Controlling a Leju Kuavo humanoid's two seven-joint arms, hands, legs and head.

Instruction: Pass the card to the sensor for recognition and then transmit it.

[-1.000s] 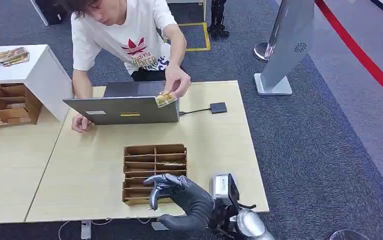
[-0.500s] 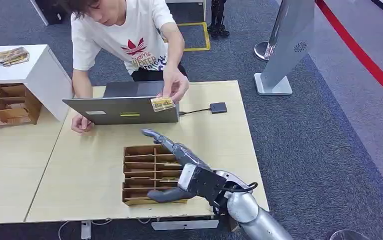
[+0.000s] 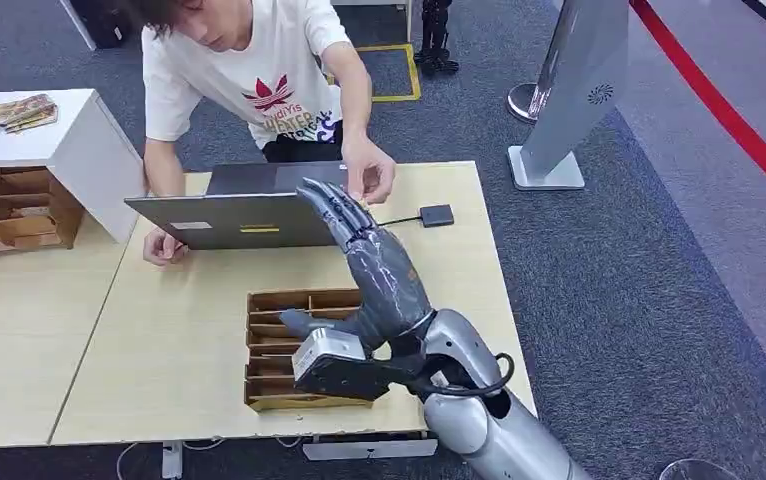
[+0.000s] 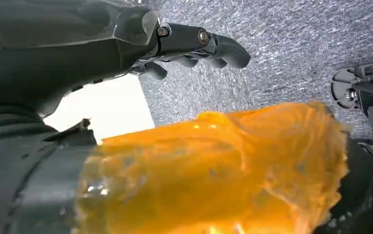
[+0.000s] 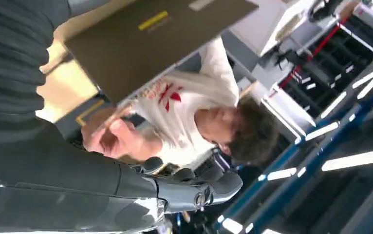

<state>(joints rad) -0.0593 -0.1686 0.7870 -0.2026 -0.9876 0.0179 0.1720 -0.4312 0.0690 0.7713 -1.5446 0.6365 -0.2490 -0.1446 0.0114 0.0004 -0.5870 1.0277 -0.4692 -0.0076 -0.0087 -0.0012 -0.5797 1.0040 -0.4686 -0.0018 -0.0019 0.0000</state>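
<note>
Fingers [image 3: 331, 208] of the right hand [image 3: 374, 262] stretch straight and slightly apart in the head view, reaching up toward the person's hand [image 3: 369, 180] at the top edge of the laptop [image 3: 234, 220]; half a second ago this hand was lower, over the wooden divider box [image 3: 304, 345], and a second ago it hung curled at the near edge of the tabletop [image 3: 439, 270]. The card, which the person was holding against the laptop lid in both earlier pictures, now sits hidden behind the robot's fingertips, so I cannot tell whether it is touched or pinched yet; it is most likely between the person's fingers and the robot's. The small black sensor [image 3: 436, 215] lies on the tabletop just to the right of the laptop, joined to it by a cable. From the left wrist view, the left hand [image 4: 194, 46] hangs beside the robot over grey carpet [image 4: 282, 53], fingers stretched out open, holding nothing, with an orange blur close to the lens. From the right wrist view, the right hand's fingers [image 5: 209, 187] point at the person's hand [image 5: 109, 139] near the laptop's edge, and a sliver of card may show there, though it is too blurred to be sure. The handover looks imminent, with the pass over the sensor not yet done.
</note>
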